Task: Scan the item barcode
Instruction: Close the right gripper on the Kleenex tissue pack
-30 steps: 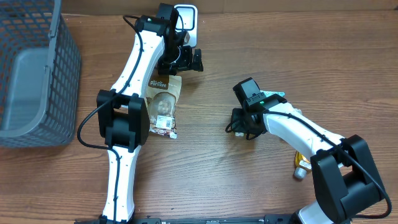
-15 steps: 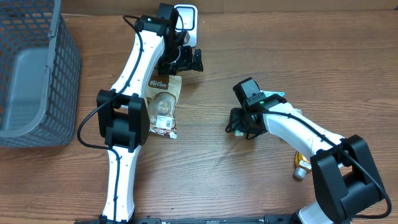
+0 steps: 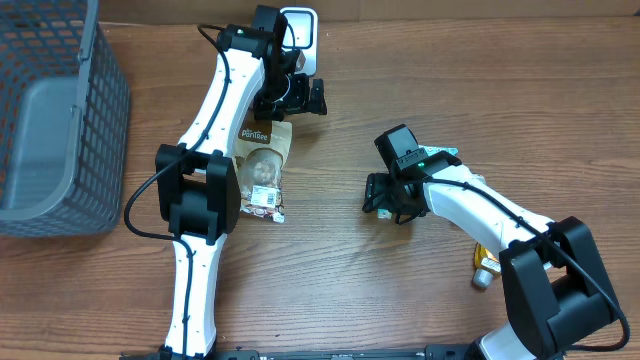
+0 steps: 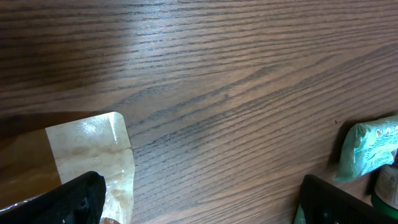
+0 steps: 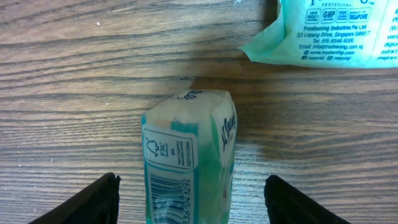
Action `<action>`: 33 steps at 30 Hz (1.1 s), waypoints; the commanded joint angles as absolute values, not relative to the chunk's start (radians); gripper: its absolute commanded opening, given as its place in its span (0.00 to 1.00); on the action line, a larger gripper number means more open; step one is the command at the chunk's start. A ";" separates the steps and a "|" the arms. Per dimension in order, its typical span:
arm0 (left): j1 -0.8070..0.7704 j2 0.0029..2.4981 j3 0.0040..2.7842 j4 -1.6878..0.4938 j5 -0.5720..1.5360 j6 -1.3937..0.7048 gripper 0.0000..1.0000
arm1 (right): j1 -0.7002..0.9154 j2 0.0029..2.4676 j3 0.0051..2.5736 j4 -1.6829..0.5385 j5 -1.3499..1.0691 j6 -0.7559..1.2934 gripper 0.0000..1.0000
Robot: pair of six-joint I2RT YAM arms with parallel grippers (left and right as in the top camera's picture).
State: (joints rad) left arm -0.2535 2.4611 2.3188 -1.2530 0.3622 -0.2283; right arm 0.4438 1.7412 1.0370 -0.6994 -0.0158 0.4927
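FSC and perhaps "04129" are read on the teal-and-white tissue pack (image 5: 186, 143), laid lengthwise between the parted jaws of the right gripper (image 5: 189, 193); the left gripper (image 4: 199, 190) is spread wide.

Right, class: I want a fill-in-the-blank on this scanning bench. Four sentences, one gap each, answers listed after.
1. The grey basket stands on the ____ arm's side.
2. The tissue pack has a printed, black-striped ____ near its lower end.
3. The right gripper straddles the tissue pack with its jaws ____, touching nothing.
4. The snack pouch is mostly ____ in colour.

Missing words: left; barcode; open; brown
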 commanded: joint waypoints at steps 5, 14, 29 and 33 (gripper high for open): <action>-0.256 2.414 2.327 -1.251 0.355 -0.202 1.00 | 0.437 1.745 1.055 -0.682 0.022 0.490 0.70; -0.256 2.414 2.327 -1.251 0.355 -0.202 1.00 | 0.437 1.745 1.055 -0.686 0.022 0.490 0.32; -0.256 2.414 2.327 -1.251 0.355 -0.202 1.00 | 0.531 1.745 1.063 -0.682 0.033 0.528 0.26; -0.256 2.414 2.327 -1.251 0.355 -0.202 1.00 | 0.533 1.745 1.068 -0.686 0.033 0.528 0.24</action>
State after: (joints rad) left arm -0.2535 2.4611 2.3188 -1.2530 0.3622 -0.2283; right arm 0.5323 1.7412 1.0405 -0.6903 0.0086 0.5163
